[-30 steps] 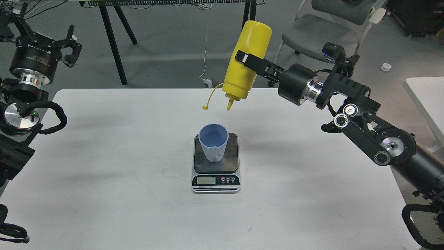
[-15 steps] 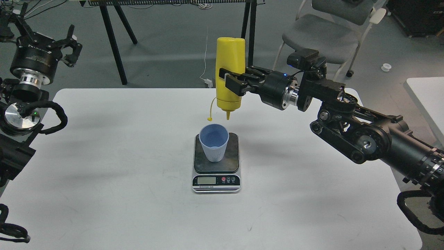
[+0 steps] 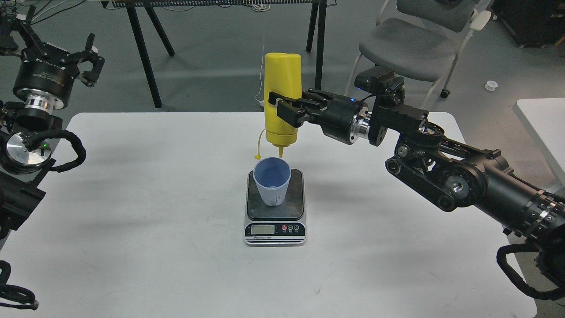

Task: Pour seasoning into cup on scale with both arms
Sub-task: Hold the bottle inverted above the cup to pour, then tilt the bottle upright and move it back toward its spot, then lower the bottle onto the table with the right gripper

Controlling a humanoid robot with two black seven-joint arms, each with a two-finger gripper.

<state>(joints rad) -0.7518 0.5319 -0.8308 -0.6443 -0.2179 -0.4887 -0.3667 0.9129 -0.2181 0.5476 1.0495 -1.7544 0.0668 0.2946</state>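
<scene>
The pale blue cup (image 3: pixel 272 181) stands upright on the dark plate of the scale (image 3: pixel 275 212) at mid-table. My right gripper (image 3: pixel 282 110) is shut on the yellow seasoning bottle (image 3: pixel 281 97), which is upside down and nearly vertical. Its nozzle tip (image 3: pixel 280 154) hangs just above the cup's far rim, and the tethered cap (image 3: pixel 258 157) dangles to its left. My left gripper (image 3: pixel 84 57) is raised at the far left, off the table, with its fingers spread and nothing in them.
The white table (image 3: pixel 132 212) bears only the scale and cup. A grey chair (image 3: pixel 415 39) and black stand legs (image 3: pixel 145 48) are behind the table. A second white table edge (image 3: pixel 543 123) is at the right.
My right arm has carried the inverted bottle left and down, from tilted and high to upright over the cup, nozzle close to the rim. The left arm has not moved.
</scene>
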